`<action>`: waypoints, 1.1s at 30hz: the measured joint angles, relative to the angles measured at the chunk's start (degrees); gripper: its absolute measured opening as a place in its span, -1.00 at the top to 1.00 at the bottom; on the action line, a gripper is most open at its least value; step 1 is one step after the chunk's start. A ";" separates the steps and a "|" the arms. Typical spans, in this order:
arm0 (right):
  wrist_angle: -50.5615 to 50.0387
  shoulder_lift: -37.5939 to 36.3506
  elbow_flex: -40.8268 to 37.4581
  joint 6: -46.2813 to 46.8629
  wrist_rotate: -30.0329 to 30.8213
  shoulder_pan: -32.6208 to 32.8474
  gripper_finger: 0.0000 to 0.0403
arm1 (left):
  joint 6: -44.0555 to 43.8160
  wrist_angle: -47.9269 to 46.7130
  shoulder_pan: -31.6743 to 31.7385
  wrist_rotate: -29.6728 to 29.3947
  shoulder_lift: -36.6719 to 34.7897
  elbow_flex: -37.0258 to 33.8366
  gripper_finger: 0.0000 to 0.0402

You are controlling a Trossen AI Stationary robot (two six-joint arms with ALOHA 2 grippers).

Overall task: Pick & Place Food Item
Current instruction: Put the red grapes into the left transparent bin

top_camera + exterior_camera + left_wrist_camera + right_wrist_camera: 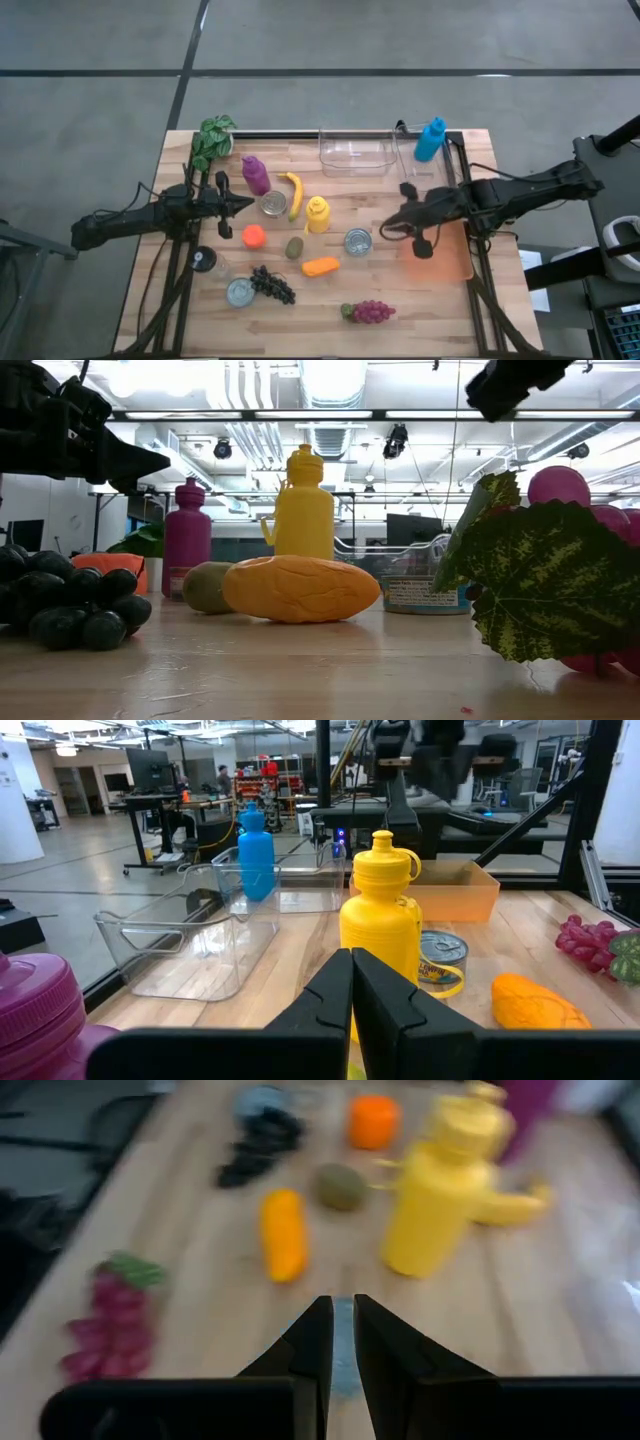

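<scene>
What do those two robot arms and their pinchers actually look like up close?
Both arms are dark, almost black, built of slim jointed segments. The left gripper and right gripper each end in two flat, angular black fingers with straight inner edges. Thin black cables loop beside the right arm. No markings are visible.

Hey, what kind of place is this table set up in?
Most likely a robotics lab or workshop: exposed ceiling ducts overhead, desks with monitors across an open concrete floor, and toy food like a plastic carrot on the wooden table.
</scene>
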 joint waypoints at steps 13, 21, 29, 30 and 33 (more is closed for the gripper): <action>1.80 8.77 0.02 0.55 -4.83 0.00 0.81 | 0.01 0.00 0.01 0.00 0.00 0.01 0.93; 3.90 11.28 0.08 2.27 -9.79 0.09 0.81 | -0.43 0.02 0.02 0.00 0.00 0.00 0.93; 4.52 13.51 0.11 2.35 -10.89 0.09 0.81 | -0.14 1.58 -0.02 1.34 -0.04 0.00 0.93; 4.58 13.61 0.11 2.74 -10.89 0.09 0.81 | -0.12 2.03 -0.02 1.89 -0.04 0.03 0.93; 4.72 13.73 0.11 4.30 -10.87 0.09 0.81 | -0.22 -0.05 -0.02 2.85 0.03 1.29 0.94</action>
